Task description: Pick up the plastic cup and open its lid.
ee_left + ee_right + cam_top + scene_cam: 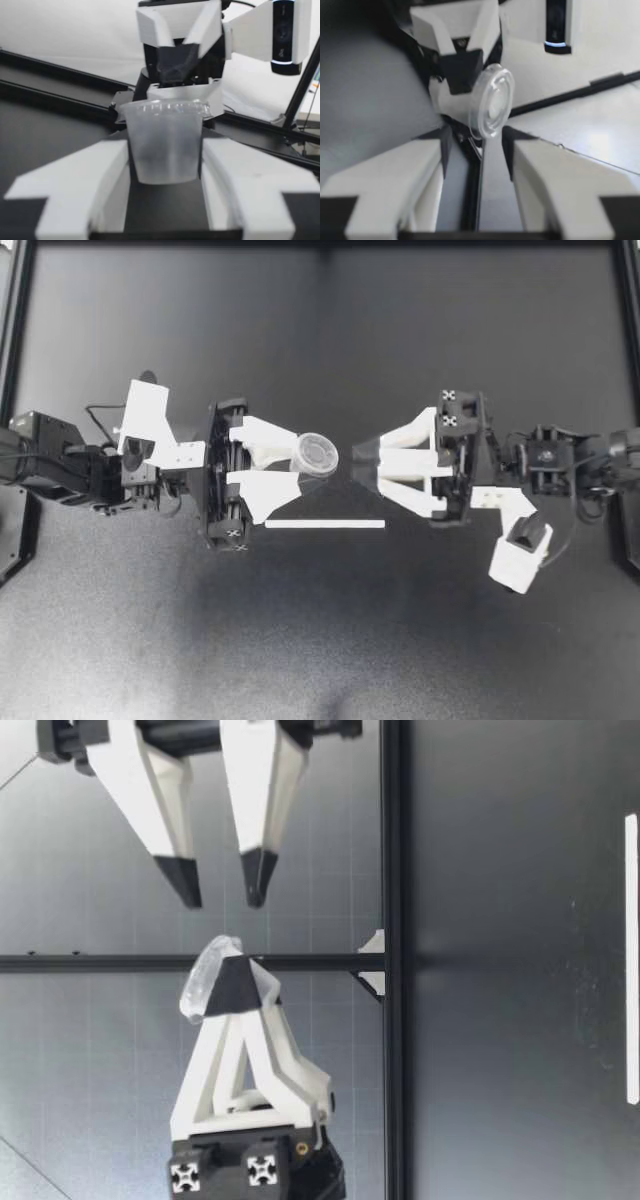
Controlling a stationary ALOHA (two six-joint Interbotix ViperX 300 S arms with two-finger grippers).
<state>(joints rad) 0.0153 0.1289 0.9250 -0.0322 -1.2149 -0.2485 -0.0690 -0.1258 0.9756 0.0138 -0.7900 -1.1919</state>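
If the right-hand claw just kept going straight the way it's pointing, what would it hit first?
Most likely the lid of the plastic cup, which my left gripper holds facing it. My right gripper is open, and nothing shows in the gap between.

Gap between cup (318, 453) and right hand (361, 457)

A matte black table (320, 640) framed by black rails (18, 330), white wall (65, 25) behind.

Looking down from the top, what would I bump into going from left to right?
My left arm → left gripper → plastic cup → right gripper → right arm.
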